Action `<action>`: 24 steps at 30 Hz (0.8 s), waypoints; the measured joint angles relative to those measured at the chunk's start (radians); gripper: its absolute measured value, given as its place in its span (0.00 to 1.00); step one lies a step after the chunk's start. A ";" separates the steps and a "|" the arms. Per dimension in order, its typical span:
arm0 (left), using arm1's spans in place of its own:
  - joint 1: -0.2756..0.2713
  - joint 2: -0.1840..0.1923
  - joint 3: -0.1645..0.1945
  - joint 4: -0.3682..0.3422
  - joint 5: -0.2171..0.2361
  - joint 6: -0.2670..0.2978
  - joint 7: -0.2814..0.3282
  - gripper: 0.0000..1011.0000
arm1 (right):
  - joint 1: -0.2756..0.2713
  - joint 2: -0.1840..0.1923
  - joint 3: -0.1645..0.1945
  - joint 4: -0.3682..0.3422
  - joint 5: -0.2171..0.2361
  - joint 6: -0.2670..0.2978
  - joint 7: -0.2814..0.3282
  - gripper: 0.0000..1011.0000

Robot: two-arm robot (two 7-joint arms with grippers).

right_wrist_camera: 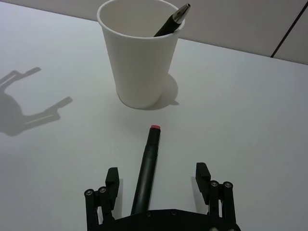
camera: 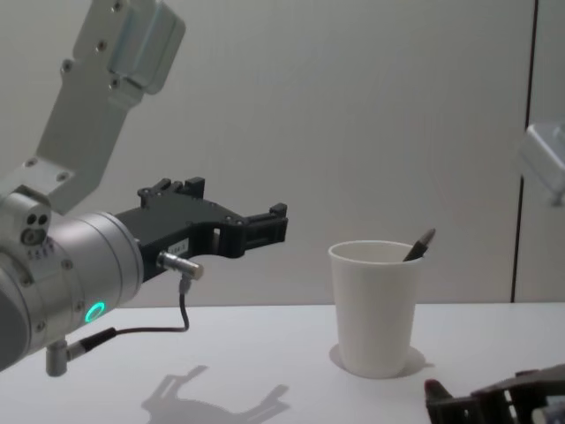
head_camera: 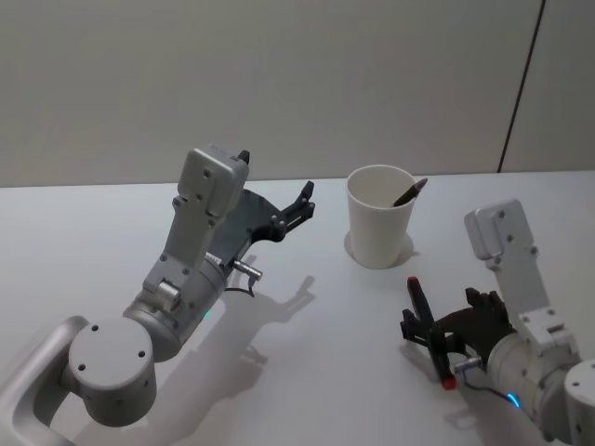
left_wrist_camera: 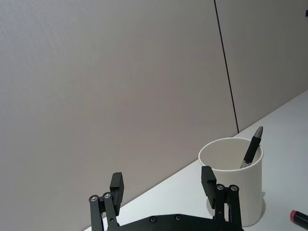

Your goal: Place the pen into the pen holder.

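- Head view: pen holder [head_camera: 379, 228] upright on the white table [head_camera: 112, 223], in front of a plain wall [head_camera: 279, 74] with a dark vertical seam [head_camera: 522, 84] behind and to the right of the holder.
- Inside the holder: one dark pen [head_camera: 409, 193], leaning on the right side of the rim, tip standing out above it.
- Near the holder's base, on the robot's side and a little to the right: a second pen [right_wrist_camera: 147, 168], black with a red end, flat on the table, red end toward the holder but apart from it.
- Lower part of the pen hidden by the holder's wall.
- Rear end of the second pen visible past a finger of the right gripper [right_wrist_camera: 157, 173].
- Chest view: right gripper cut off by the lower edge, right of the holder, hard to make out.
- Jaws of the left gripper [head_camera: 305, 204]: spread wide, empty, touching nothing. Raised off the table to the left of the holder, a little higher than its rim, pointing toward it.
- Jaws of the right gripper: spread wide, one finger on each side of the second pen, both clear of it. Low over the table, on the near right side of the holder.
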 joint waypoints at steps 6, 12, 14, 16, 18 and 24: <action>0.000 0.000 0.000 0.000 0.000 0.000 0.000 0.99 | 0.009 -0.016 -0.007 0.023 -0.023 -0.004 0.005 0.99; 0.000 0.000 0.000 0.000 0.000 0.000 0.000 0.99 | 0.019 -0.030 -0.011 0.044 -0.041 -0.010 0.010 0.99; 0.000 0.000 0.000 0.000 0.000 0.000 0.000 0.99 | 0.024 -0.036 -0.012 0.054 -0.048 -0.012 0.012 0.99; 0.000 0.000 0.000 0.000 0.000 0.000 0.000 0.99 | 0.028 -0.041 -0.013 0.062 -0.055 -0.014 0.014 0.99; 0.000 0.000 0.000 0.000 0.000 0.000 0.000 0.99 | 0.031 -0.046 -0.014 0.068 -0.061 -0.016 0.015 0.99; 0.000 0.000 0.000 0.000 0.000 0.000 0.000 0.99 | 0.035 -0.056 -0.014 0.082 -0.071 -0.019 0.016 0.99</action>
